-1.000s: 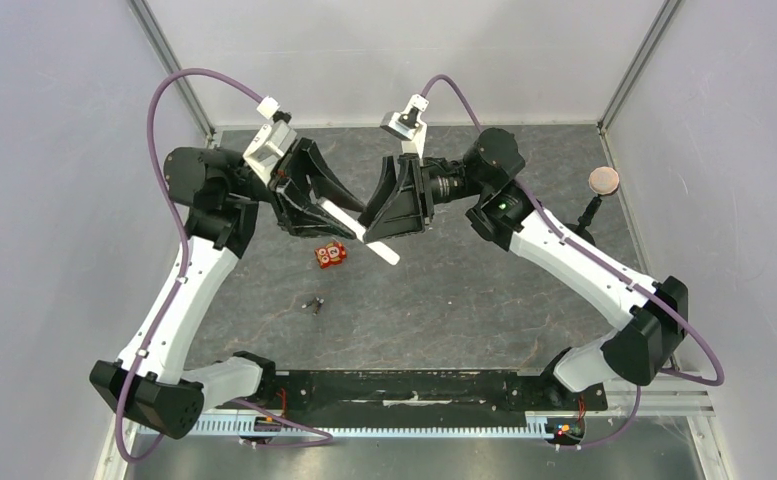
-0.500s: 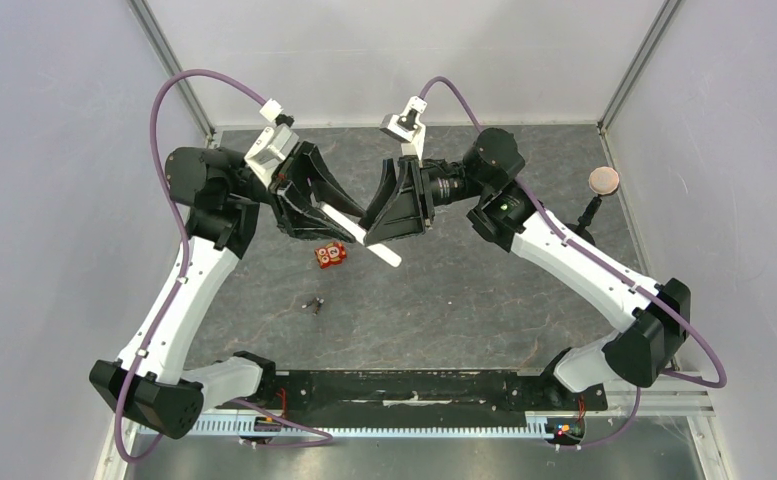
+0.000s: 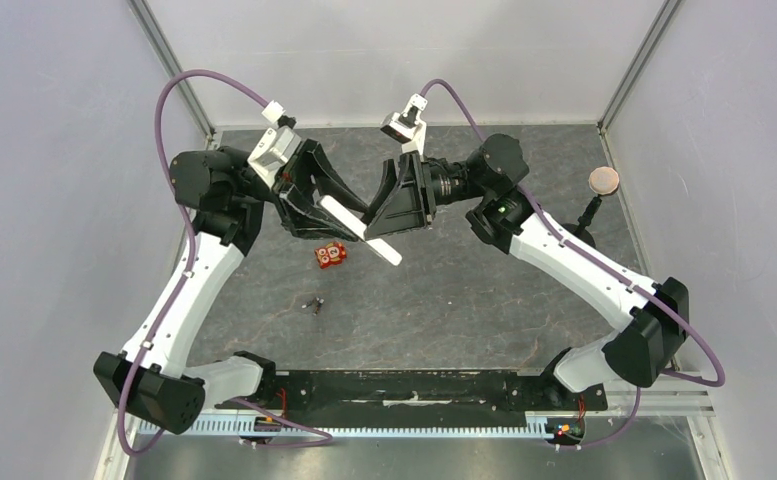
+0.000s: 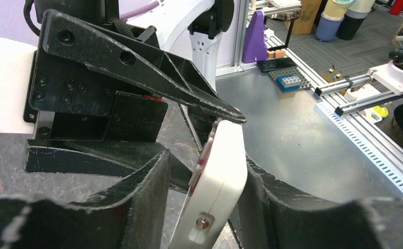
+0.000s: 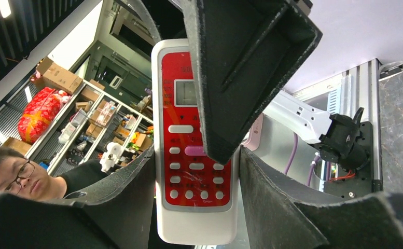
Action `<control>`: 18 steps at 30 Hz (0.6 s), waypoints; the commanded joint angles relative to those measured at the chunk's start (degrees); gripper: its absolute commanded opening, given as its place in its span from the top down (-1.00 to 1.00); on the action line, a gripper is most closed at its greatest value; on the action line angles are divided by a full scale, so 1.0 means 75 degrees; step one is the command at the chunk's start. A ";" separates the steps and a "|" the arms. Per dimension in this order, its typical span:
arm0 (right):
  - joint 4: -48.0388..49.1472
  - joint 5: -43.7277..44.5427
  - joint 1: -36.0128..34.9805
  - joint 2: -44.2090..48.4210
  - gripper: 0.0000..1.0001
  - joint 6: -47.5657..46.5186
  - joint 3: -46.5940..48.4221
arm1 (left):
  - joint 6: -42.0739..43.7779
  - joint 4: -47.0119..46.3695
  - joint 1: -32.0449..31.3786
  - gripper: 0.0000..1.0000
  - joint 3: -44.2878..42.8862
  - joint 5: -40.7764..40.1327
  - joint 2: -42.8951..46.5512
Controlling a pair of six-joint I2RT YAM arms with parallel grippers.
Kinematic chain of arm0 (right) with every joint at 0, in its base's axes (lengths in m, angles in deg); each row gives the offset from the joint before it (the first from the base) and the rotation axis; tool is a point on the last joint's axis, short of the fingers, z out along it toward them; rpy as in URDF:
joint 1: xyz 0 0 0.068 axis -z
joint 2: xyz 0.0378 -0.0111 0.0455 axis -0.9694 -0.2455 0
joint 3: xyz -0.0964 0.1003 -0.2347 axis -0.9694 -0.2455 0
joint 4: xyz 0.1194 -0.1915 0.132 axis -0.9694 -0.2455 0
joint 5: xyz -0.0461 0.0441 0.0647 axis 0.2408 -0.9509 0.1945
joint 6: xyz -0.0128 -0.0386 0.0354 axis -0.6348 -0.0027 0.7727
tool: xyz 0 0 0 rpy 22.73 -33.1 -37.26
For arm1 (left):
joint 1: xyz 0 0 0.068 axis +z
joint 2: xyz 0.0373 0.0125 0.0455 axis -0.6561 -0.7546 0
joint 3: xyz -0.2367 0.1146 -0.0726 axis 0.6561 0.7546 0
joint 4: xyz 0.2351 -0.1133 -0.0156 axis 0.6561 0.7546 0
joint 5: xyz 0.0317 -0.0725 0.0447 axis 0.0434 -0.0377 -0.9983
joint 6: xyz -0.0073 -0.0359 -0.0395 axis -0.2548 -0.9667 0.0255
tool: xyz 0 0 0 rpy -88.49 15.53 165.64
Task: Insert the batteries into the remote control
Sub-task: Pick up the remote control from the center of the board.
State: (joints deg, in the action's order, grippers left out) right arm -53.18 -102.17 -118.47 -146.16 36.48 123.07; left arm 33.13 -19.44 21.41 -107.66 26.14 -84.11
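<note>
The remote control (image 5: pixel 191 174) is held in the air over the far middle of the worktop (image 3: pixel 464 290), its red button face toward the right wrist camera. The right end effector (image 3: pixel 372 232) is clamped on its two long edges. The left end effector (image 3: pixel 347 222) straddles its face and back; whether it grips, I cannot tell. A small red piece (image 3: pixel 331 254) lies on the worktop just below, with a tiny dark bit (image 3: pixel 313 303) nearer.
</note>
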 commanded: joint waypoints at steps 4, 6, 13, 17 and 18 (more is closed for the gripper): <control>0.0793 0.0139 -0.0090 0.0064 0.67 0.0466 -0.0072 | -0.0399 -0.0701 0.0148 0.49 0.0054 0.0593 -0.0038; 0.0755 0.0143 -0.0086 0.0053 0.66 0.0461 -0.0121 | -0.0387 -0.0700 0.0165 0.76 0.0034 0.0552 -0.0025; 0.0042 0.0525 0.0009 0.0254 -0.38 -0.0628 -0.0262 | -0.0473 -0.0666 0.0207 0.96 0.0125 0.0348 0.0061; -0.1533 0.1202 0.0358 0.0406 -0.71 -0.2043 -0.0178 | -0.0719 -0.0519 0.0392 0.96 0.0392 -0.0071 0.0126; -0.1853 0.1532 0.0480 0.0502 -0.75 -0.2356 -0.0276 | -0.0697 -0.0364 0.0449 0.96 0.0487 -0.0242 0.0138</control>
State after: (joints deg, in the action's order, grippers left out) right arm -56.39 -97.42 -117.53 -145.17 30.63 121.30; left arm 30.36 -23.59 23.25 -105.76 25.93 -83.76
